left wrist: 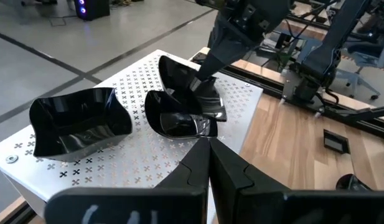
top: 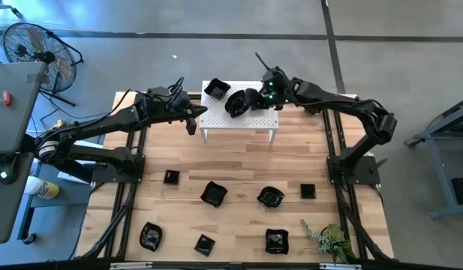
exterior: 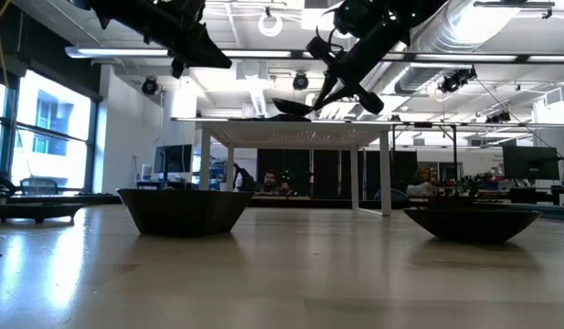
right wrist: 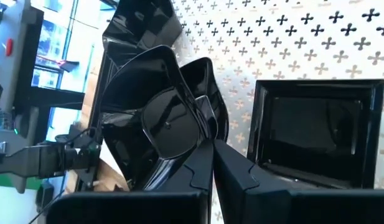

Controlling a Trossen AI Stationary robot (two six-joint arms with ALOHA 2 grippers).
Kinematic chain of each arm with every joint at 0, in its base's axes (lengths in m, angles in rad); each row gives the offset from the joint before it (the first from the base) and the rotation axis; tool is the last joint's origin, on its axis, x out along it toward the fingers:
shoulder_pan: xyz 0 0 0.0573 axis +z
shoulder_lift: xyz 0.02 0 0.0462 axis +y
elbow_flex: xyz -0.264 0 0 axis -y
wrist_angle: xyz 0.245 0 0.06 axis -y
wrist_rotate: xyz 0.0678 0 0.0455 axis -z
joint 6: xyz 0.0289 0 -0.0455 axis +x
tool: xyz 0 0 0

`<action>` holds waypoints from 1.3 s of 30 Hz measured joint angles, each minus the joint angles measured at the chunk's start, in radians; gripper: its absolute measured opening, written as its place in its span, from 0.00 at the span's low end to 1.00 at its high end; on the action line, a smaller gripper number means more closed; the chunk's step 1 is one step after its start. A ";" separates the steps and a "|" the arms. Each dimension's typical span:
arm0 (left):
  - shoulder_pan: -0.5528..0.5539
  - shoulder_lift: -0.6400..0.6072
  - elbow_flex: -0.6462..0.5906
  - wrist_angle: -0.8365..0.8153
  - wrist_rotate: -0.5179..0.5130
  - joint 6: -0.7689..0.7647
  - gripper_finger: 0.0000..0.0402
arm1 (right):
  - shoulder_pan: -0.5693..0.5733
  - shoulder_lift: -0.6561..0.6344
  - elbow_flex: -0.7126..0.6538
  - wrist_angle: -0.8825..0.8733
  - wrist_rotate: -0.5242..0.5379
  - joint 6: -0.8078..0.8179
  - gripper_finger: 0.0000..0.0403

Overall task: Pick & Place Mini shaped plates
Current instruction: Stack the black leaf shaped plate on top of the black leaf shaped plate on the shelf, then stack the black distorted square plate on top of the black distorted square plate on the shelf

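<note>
High: right gripper point(top: 250, 100) pinches a plate's point(top: 236, 103) rim over the white perforated stand point(top: 261, 120), likely for placing; left gripper point(top: 192, 120) waits shut beside the stand. Other plates are scattered on the wooden table point(top: 239, 176).
Low: polished tabletop, open office behind.
Left wrist: square plate point(left wrist: 76, 121) sits on stand.
Right wrist: jaws narrow, clamping the rim.

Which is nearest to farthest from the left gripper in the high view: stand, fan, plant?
1. Stand: just right of the left gripper, at the table's far edge.
2. Fan: off the table, far left.
3. Plant: near right corner.
</note>
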State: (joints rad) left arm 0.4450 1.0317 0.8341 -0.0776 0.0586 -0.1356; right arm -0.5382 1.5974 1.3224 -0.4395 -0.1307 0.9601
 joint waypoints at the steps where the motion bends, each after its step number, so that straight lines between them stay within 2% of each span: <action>1: 0.000 0.000 0.000 0.000 0.000 0.000 0.00 | -0.001 0.002 0.000 0.003 0.001 -0.006 0.01; 8: 0.000 0.000 0.000 0.000 0.002 0.000 0.00 | -0.005 0.038 0.000 0.049 -0.019 -0.025 0.02; 16: 0.000 0.000 0.000 0.000 0.002 0.000 0.00 | -0.006 0.040 0.000 0.056 -0.026 -0.045 0.11; 22: 0.000 0.000 0.000 0.000 0.002 0.000 0.00 | -0.019 0.012 -0.001 0.078 -0.071 -0.147 0.15; 28: 0.000 0.000 0.000 0.000 0.001 0.000 0.00 | -0.025 -0.125 -0.011 0.025 -0.048 -0.374 0.05; 31: 0.000 0.000 0.000 0.000 0.001 0.000 0.00 | -0.024 -0.219 -0.089 0.042 -0.032 -0.427 0.01; 35: 0.000 0.000 0.000 0.000 -0.001 -0.008 0.00 | -0.024 -0.358 -0.245 0.123 0.002 -0.414 0.02; 39: 0.000 0.000 0.000 0.000 -0.001 -0.027 0.00 | -0.040 -0.493 -0.377 0.085 0.095 -0.336 0.01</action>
State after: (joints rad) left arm 0.4448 1.0321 0.8341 -0.0776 0.0576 -0.1625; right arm -0.5777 1.1044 0.9450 -0.3550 -0.0361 0.6236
